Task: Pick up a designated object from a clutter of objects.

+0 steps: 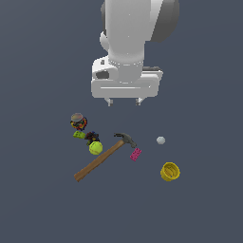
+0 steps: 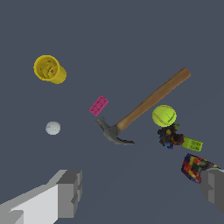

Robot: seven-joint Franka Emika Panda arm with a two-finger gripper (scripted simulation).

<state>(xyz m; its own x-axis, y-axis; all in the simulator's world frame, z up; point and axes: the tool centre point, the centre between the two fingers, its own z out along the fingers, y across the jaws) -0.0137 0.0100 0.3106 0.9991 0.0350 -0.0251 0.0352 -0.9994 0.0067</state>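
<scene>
My arm hangs high over the dark floor, and my gripper [image 1: 124, 101] is spread wide with nothing between the fingers [image 2: 70, 192].

Biggest thing below me is the wooden-handled hammer [image 1: 102, 159], lying flat, its head pointing toward the exterior view's right. Next, the yellow cup [image 1: 170, 171], standing upright, well apart from the rest at the exterior view's lower right. The yellow-green ball [image 1: 96, 148] sits just beside the hammer's handle. The dark multicoloured can [image 1: 78, 121] stands farthest to the exterior view's left. The pink brick [image 1: 135, 154] lies just beside the hammer head.

Smallest of all, my target: the tiny grey-white ball [image 1: 161, 140], alone on open floor, between hammer head and cup, untouched.
</scene>
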